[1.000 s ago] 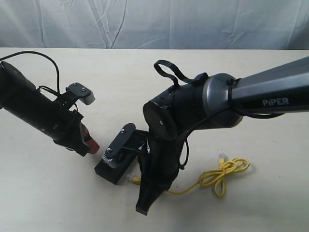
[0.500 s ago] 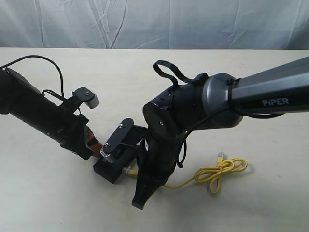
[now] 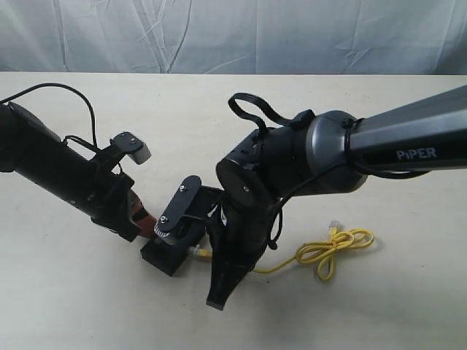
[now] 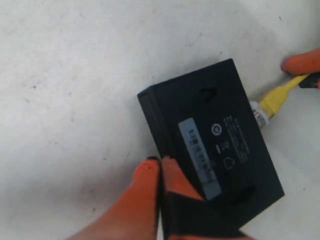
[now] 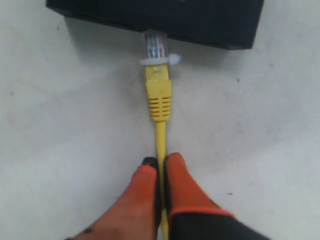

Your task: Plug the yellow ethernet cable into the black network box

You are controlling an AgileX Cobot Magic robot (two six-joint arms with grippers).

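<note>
On the table [image 3: 73, 306] the network box [image 3: 162, 260] lies between the arms, the left gripper [image 4: 160, 170] touching its left side and the ethernet cable [image 3: 321, 251] meeting its right side, trailing rightward.

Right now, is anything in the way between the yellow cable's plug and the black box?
Nothing visible. The clear plug meets the side of the black network box directly. The right tool pinches the yellow ethernet cable behind the plug; the left tool sits at the box's far edge.

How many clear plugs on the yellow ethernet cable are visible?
2. One plug at the black network box's edge; the other plug lies free by the looped bow.
</note>
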